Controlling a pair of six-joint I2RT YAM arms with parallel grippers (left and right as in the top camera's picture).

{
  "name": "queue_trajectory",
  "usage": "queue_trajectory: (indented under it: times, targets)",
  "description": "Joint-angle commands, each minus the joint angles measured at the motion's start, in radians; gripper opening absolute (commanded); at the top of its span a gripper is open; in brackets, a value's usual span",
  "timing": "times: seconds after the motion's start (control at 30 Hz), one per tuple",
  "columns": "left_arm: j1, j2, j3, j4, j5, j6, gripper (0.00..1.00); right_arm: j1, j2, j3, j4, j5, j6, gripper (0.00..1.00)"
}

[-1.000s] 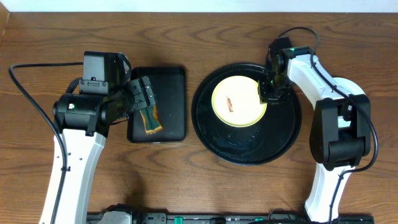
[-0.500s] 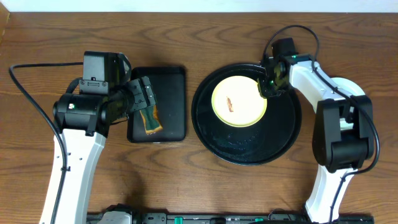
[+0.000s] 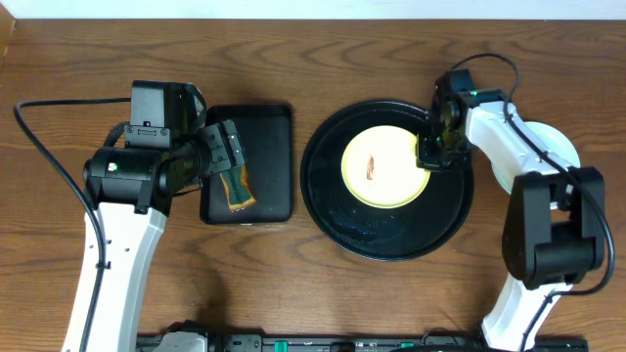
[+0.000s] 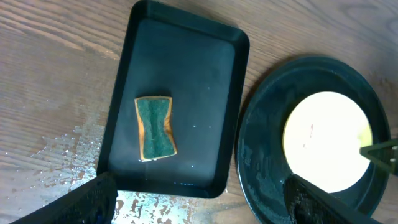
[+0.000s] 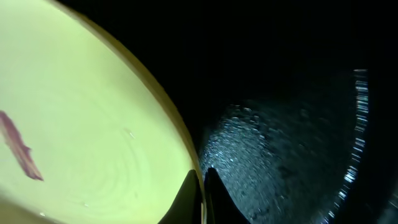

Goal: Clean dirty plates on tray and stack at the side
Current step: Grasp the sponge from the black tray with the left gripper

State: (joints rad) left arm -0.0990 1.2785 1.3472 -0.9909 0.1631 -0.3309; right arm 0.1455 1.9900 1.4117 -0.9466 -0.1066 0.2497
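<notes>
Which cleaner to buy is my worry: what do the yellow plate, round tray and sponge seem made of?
Yellow plate: glossy, likely glazed ceramic or melamine; it mirrors light. Round tray: black plastic probably, wet-speckled sheen. Sponge: soft foam with green scouring face, pinched at the waist.

The right gripper (image 5: 203,194) clamps the yellow plate (image 5: 93,124) at its rim. A reddish smear (image 5: 18,146) lies far to the left of the claw. The wet black tray (image 5: 280,143) lies to its right.

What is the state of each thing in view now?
Round tray: wet, holding one plate.
Yellow plate: dirty, red smear, on that tray.
Sponge: lying unheld in the rectangular tray.
Left gripper: open, above the sponge.
Right gripper: shut on the plate's rim.
</notes>
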Motion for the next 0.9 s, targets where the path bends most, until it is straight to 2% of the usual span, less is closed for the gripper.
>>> queue_trajectory:
  times: [0.0,0.23,0.43,0.63,0.7,0.77,0.87]
  targets:
    - [0.001,0.000,0.000,-0.003,0.013,0.016,0.86,0.003,-0.032,-0.001,0.018,0.084,0.069,0.01]
    - [0.001,0.088,-0.147,0.053,0.009,0.015,0.85,0.007,-0.024,-0.002,0.047,0.079,0.015,0.01]
    - [0.002,0.262,-0.224,0.149,-0.002,0.005,0.73,0.022,-0.024,-0.009,0.084,-0.003,-0.144,0.01]
    - [0.002,0.438,-0.224,0.227,-0.097,-0.041,0.70,0.044,-0.024,-0.014,0.098,-0.022,-0.147,0.01]
    - [-0.001,0.476,-0.224,0.259,-0.097,-0.040,0.61,0.050,-0.024,-0.014,0.098,-0.022,-0.146,0.01]
    - [-0.008,0.520,-0.224,0.309,-0.098,-0.040,0.45,0.053,-0.024,-0.014,0.098,-0.022,-0.146,0.01]
    - [-0.018,0.568,-0.224,0.370,-0.108,-0.040,0.34,0.053,-0.024,-0.014,0.098,-0.022,-0.142,0.01]
